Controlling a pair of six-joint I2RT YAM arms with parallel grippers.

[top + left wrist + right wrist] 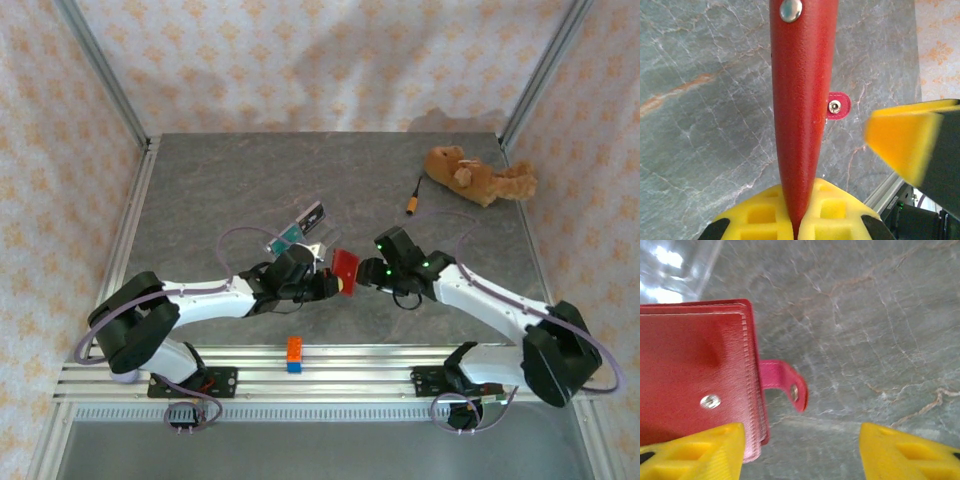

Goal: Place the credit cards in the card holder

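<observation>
At centre, left jaws clamp card holder; right jaws apart.

The left arm and right arm have white link shells between bulky black joint housings. Lilac-grey cables loop at the bases. Green lights dot the right wrist. The left tool and right tool carry yellow fingers with square recesses.

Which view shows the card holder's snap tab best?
Right wrist: the snap tab sticks out from the red card holder, close and sharp. Left wrist shows it smaller, behind the holder. Top view: too small to tell.
</observation>
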